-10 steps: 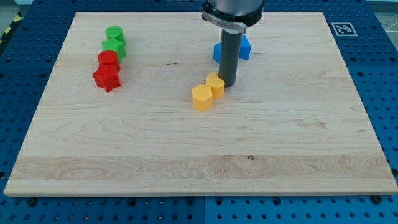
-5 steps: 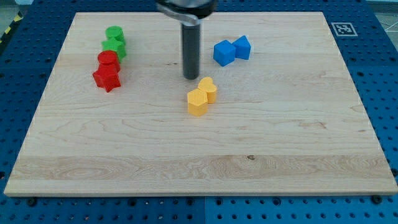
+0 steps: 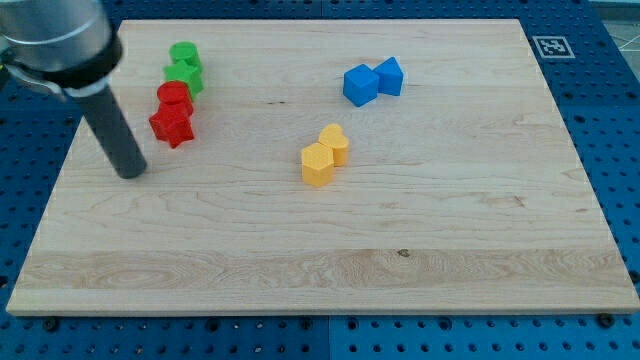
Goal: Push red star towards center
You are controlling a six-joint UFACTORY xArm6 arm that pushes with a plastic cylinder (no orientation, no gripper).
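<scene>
The red star [image 3: 172,127] lies on the wooden board [image 3: 430,240] at the view's upper left, touching a red cylinder [image 3: 175,98] just above it. My tip [image 3: 131,172] rests on the board to the lower left of the red star, a short gap away and not touching it. The rod rises toward the view's upper left.
Two green blocks [image 3: 185,66] sit above the red cylinder. Two yellow blocks [image 3: 326,155] lie touching near the board's middle. Two blue blocks [image 3: 372,81] lie touching at the upper middle right. A marker tag [image 3: 553,45] is off the board's upper right corner.
My tip has swept from beside the yellow blocks leftward across the board to the lower left of the red star. The yellow pair was nudged slightly left and down early on. The other blocks stayed put.
</scene>
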